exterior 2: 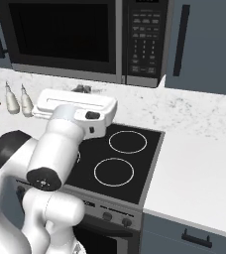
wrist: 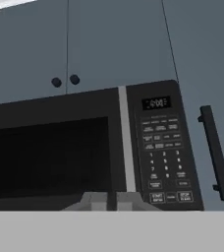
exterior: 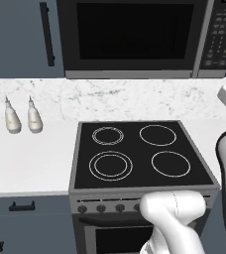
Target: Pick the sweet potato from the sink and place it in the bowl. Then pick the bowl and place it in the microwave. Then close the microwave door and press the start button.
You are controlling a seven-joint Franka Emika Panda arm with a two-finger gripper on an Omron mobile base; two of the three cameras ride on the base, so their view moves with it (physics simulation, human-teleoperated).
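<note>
Microwave (exterior: 132, 37) runs along the top of both base views with its door (exterior: 130, 35) looking shut, so I'd say we're at the start-button step; no sign of the bowl, probably inside. The gripper (wrist: 111, 204) at the bottom of the hand view has its jaws closed on nothing, aimed near the keypad (wrist: 164, 157), and next it needs a straight poke at the lower buttons.

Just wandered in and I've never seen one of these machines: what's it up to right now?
A white robot arm is working at the microwave mounted over the stove. The microwave door is closed. The arm holds its gripper up in front of the microwave, aimed near the bottom of the keypad panel, apparently about to press a button. The gripper looks shut and holds nothing. Two small bottles stand on the counter beside the stove.
</note>
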